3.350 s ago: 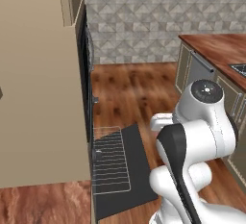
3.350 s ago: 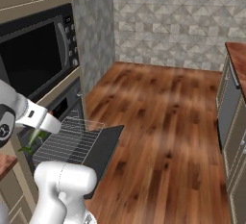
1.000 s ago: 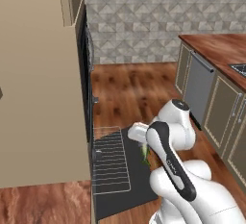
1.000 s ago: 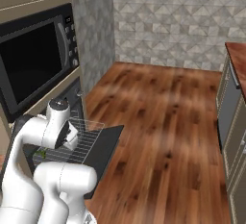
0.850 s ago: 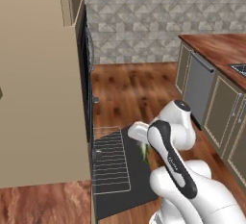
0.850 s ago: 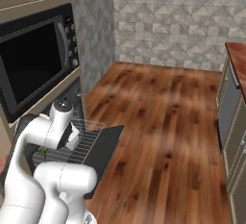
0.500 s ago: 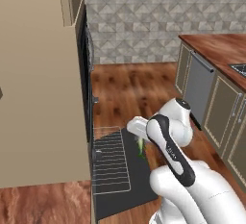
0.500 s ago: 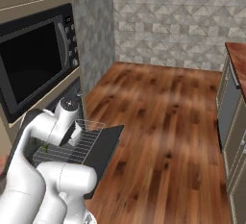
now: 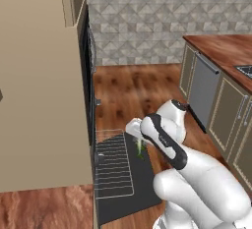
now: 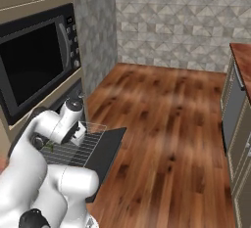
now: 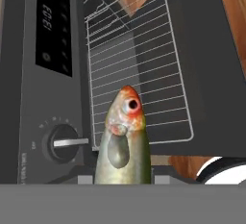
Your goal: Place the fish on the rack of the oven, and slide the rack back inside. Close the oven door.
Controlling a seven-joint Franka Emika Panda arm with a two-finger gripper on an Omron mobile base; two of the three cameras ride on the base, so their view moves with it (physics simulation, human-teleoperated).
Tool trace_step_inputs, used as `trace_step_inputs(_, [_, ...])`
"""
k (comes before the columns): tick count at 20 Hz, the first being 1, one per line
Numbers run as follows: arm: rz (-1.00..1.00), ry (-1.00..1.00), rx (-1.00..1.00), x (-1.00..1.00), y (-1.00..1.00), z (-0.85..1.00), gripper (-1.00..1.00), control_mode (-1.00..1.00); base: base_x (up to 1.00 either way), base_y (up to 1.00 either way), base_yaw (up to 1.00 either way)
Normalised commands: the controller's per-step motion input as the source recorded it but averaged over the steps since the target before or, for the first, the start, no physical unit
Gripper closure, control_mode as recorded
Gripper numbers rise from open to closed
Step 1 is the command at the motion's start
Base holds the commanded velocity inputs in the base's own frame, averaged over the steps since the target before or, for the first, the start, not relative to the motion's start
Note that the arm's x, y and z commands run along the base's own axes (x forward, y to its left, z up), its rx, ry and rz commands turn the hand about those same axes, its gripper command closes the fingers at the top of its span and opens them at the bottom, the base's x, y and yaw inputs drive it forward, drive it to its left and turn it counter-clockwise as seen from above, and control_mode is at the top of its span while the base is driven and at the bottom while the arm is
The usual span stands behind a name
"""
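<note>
The gripper (image 9: 139, 143) was clamped narrowly on the fish (image 11: 122, 143), which in the hand view rose head-first from the bottom centre of the frame, its reddish head and round eye lying across the lower wires of the rack (image 11: 139, 69). The rack was pulled out over the lowered oven door (image 9: 142, 184) — presumably so the fish could be set down from above rather than pushed into the oven (image 10: 37, 68). In the left base view the fish showed as a small green sliver hanging under the wrist at frame centre, just beside the right edge of the rack and over the dark door panel; whether it was directly above the wires or slightly off them was hard to tell from that angle. In the right base view the hand sat at the left of the frame above the grid. Compared with 3.4 s earlier, when the hand was already out over the oven door, the wrist had shifted a short way further over the rack; over the last 1 s it only crept a little further — the grip had not loosened.
</note>
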Motion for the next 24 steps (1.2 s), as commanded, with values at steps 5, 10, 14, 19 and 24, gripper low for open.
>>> trace_step_inputs(5, [0.0, 0.0, 0.0, 0.25, 0.06, -0.47, 1.0, -1.0, 0.0, 0.0, 0.0])
trace_step_inputs(10, [0.0, -0.02, 0.0, 0.08, 0.0, -0.46, 1.0, -1.0, 0.0, 0.0, 0.0])
trace_step_inputs(14, [0.0, -0.03, 0.0, 0.0, 0.0, -0.33, 1.0, -1.0, 0.0, 0.0, 0.0])
trace_step_inputs(19, [0.0, -0.03, 0.0, 0.01, 0.0, -0.31, 1.0, -1.0, 0.0, 0.0, 0.0])
trace_step_inputs(24, [0.0, -0.03, 0.0, 0.11, 0.0, -0.41, 1.0, -1.0, 0.0, 0.0, 0.0])
